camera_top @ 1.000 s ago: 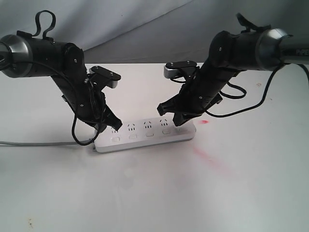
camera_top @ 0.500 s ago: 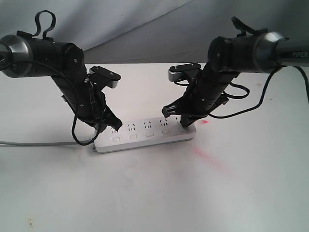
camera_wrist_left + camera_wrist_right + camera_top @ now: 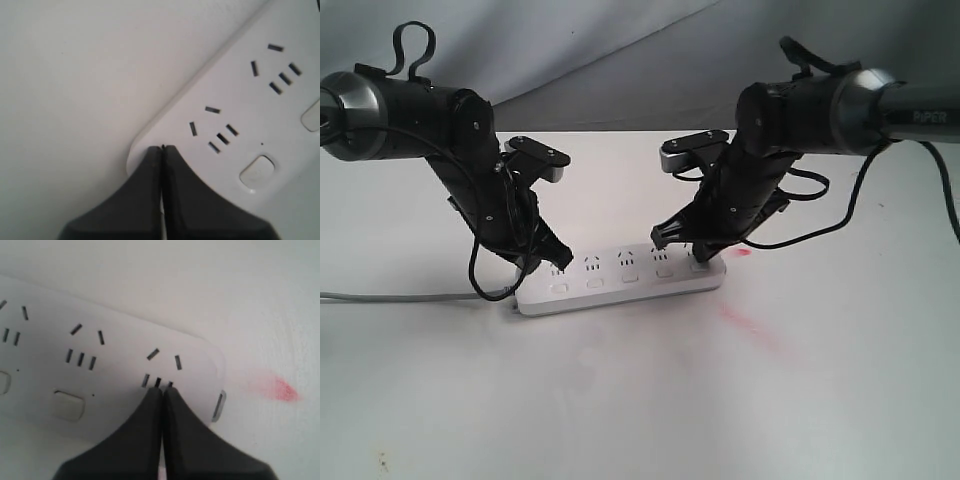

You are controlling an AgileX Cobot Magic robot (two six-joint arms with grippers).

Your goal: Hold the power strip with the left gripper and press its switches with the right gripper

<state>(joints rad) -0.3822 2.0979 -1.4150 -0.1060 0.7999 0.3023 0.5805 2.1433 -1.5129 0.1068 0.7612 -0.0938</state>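
Observation:
The white power strip (image 3: 620, 280) lies flat across the middle of the table. My left gripper (image 3: 554, 263) is shut, and its closed tips rest on the strip's left end (image 3: 162, 148), beside the first socket group (image 3: 215, 130) and its switch (image 3: 256, 171). My right gripper (image 3: 700, 258) is also shut. Its closed tips (image 3: 162, 389) sit on the strip (image 3: 110, 375) at the last socket group near the right end. The neighbouring switch (image 3: 68, 405) shows, but the last switch is hidden under my fingers (image 3: 135, 440).
The strip's thin grey cord (image 3: 400, 297) runs off to the left edge. Red stains mark the white table (image 3: 620, 400) by the strip's right end (image 3: 744, 251) and in front of it (image 3: 750, 325). A grey backdrop rises behind.
My right arm has swung slightly lower, bringing its tips down onto the strip's right end. The left arm and the strip have not moved.

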